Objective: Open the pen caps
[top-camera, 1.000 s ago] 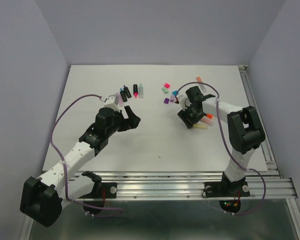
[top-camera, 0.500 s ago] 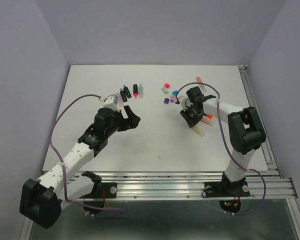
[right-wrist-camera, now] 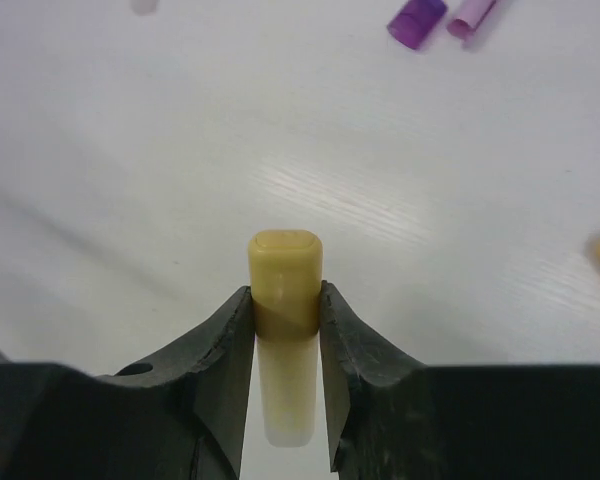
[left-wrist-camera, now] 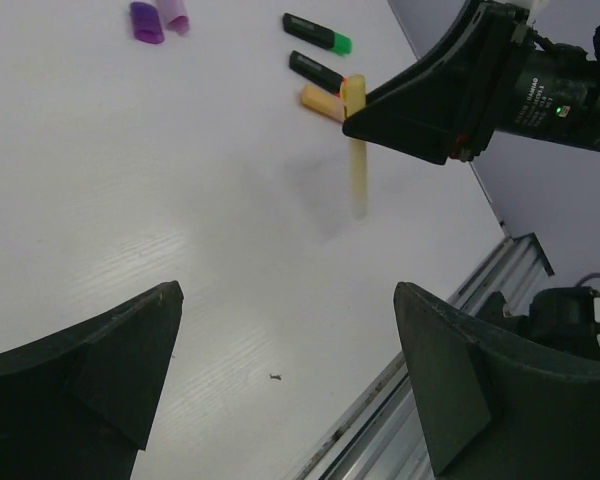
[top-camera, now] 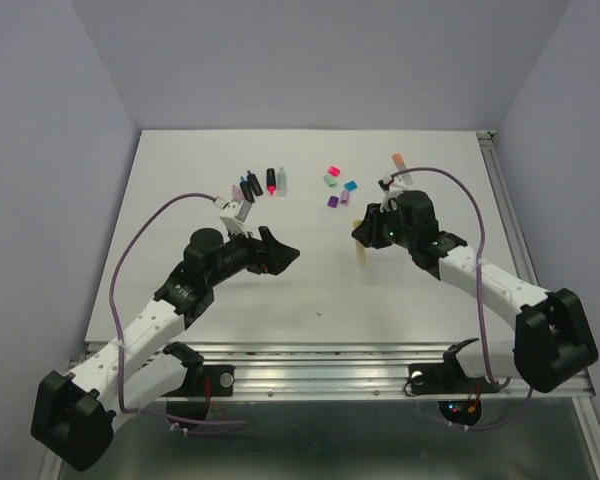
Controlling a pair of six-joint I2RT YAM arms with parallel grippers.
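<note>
Observed right gripper (right-wrist-camera: 284,295) clamped on pale yellow chunky plastic highlighter pen (right-wrist-camera: 285,258), held clear of white table (top-camera: 310,290) at mid-workspace, one end protruding, presumably presented for cap pulling. Observed left gripper (left-wrist-camera: 288,290) spread wide, empty, facing that pen. Noted loose stubby coloured plastic caps (top-camera: 330,181) beyond.

The top camera looks down from behind my bases, taking in the whole table (top-camera: 280,300). My left wrist camera looks low across it toward my right gripper (left-wrist-camera: 355,120); the right one peers close. All three share the yellow pen (top-camera: 362,254).
</note>
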